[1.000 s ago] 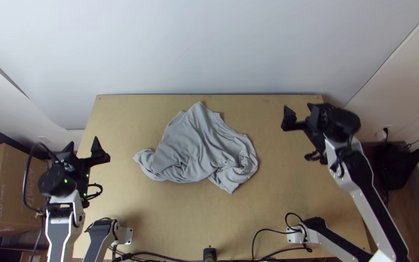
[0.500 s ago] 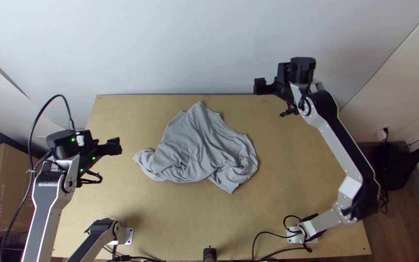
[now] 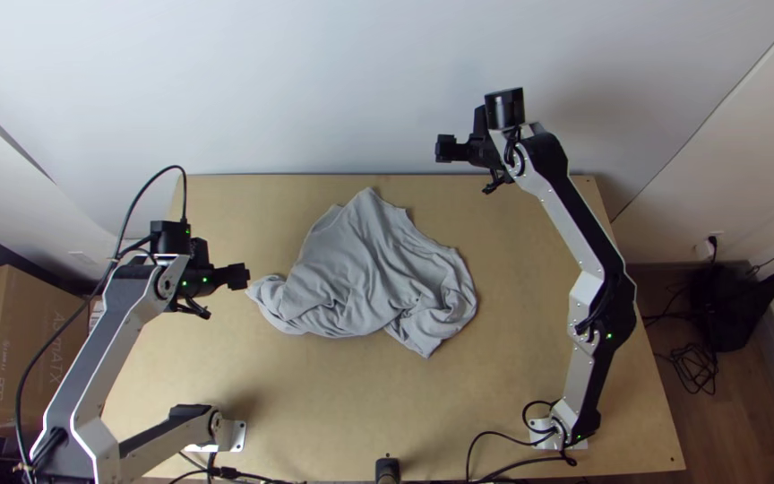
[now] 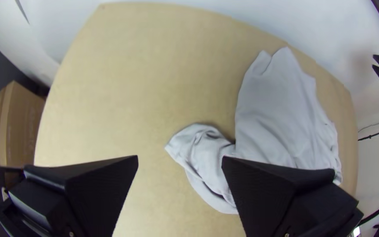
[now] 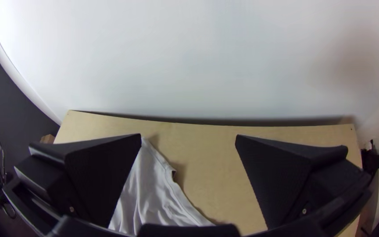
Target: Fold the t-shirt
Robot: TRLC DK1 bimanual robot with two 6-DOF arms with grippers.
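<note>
A grey t-shirt (image 3: 365, 269) lies crumpled near the middle of the table, its lower edge bunched and one corner pointing to the back. My left gripper (image 3: 242, 276) is above the table just left of the shirt's bunched left end; in the left wrist view this gripper (image 4: 180, 159) stands open with the shirt (image 4: 281, 114) below and nothing held. High over the table's back edge, right of the shirt's top corner, is my right gripper (image 3: 441, 149). In the right wrist view that gripper (image 5: 188, 135) is open with nothing between its fingers, and part of the shirt (image 5: 154, 193) shows beneath.
The wooden table (image 3: 530, 341) has bare surface around the shirt. A white wall (image 3: 315, 81) rises behind its back edge. Black cables (image 3: 494, 439) run along the front edge, and a cardboard box (image 3: 11, 350) stands beyond the left side.
Both arms have moved: the left gripper went rightward, closer to the shirt, and the right gripper went left and up the picture, past the back edge. The shirt lies as before.
</note>
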